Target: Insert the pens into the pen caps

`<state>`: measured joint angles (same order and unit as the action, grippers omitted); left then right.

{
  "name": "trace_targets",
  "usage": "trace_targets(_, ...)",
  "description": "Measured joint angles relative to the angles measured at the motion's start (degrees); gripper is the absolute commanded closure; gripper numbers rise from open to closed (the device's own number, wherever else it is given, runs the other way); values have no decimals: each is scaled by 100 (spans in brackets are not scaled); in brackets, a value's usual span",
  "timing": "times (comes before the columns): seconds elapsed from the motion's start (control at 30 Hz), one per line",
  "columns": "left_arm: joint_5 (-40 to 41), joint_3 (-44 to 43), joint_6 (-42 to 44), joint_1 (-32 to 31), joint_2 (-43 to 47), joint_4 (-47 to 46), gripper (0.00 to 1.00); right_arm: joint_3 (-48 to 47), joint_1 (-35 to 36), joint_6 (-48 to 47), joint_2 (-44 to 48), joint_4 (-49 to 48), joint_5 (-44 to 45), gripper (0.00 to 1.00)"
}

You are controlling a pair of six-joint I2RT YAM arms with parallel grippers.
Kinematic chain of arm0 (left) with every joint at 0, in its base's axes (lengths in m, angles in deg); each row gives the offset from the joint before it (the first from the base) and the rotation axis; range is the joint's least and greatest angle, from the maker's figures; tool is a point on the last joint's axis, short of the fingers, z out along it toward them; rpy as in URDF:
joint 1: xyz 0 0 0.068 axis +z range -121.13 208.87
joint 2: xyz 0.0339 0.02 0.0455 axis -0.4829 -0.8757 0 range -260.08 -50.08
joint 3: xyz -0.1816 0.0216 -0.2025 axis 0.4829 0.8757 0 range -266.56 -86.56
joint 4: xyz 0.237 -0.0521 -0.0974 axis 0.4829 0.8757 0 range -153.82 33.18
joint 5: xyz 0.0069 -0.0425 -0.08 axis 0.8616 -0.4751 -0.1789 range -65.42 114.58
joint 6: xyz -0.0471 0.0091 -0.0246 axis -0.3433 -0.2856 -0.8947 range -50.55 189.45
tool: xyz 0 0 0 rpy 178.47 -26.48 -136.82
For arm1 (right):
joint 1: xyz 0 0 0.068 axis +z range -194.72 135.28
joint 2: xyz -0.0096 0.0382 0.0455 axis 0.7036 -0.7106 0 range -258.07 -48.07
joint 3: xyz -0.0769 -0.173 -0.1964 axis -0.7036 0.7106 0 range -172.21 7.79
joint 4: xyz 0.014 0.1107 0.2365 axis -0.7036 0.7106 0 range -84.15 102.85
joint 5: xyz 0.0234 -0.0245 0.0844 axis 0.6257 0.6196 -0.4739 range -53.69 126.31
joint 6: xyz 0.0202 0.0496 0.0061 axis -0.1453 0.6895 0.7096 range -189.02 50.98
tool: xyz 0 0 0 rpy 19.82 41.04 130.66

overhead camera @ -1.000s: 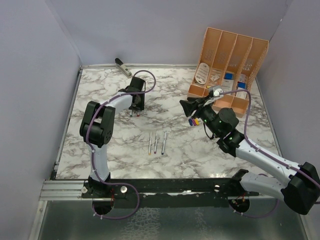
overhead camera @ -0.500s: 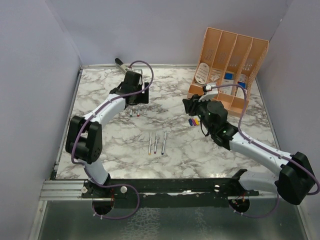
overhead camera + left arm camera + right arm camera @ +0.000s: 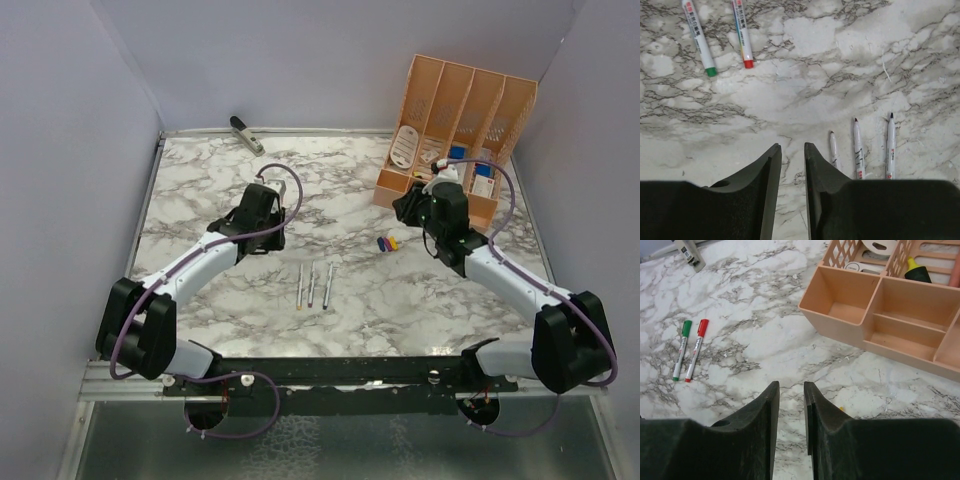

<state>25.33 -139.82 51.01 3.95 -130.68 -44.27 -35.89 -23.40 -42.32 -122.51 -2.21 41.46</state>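
Note:
Three uncapped pens (image 3: 313, 287) lie side by side at mid table; the left wrist view shows them (image 3: 857, 147) to the right of my fingers. A green-capped pen (image 3: 700, 37) and a red-capped pen (image 3: 742, 35) lie together ahead and to the left; they also show in the right wrist view (image 3: 690, 349). The left arm hides them from above. Loose purple, blue and yellow caps (image 3: 386, 243) sit right of centre. My left gripper (image 3: 262, 232) (image 3: 793, 146) and right gripper (image 3: 403, 208) (image 3: 791, 384) hover above bare table. Each has its jaws nearly together, with nothing between them.
An orange desk organizer (image 3: 470, 120) (image 3: 880, 315) with several compartments stands at the back right, just ahead of my right gripper. A grey-black stapler-like object (image 3: 245, 133) (image 3: 689, 252) lies at the back edge. Walls close in the table on three sides.
My left gripper drew back from the far side toward the table's middle, away from the capped pens. My right gripper swung right, away from the loose caps and toward the organizer.

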Motion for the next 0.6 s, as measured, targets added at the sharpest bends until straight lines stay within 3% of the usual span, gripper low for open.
trace_targets(0.13, -66, 197, -127, -295, 55, -9, 74, 7, 11, -59, 57, 118, -24, 75)
trace_targets(0.37, -70, 282, -398, -931, -186, 192, 52, 127, 9, -166, 323, 136, -22, 75)
trace_targets(0.6, -50, 210, -575, -994, -514, 380, 51, 256, 11, -195, 525, 133, -22, 75)
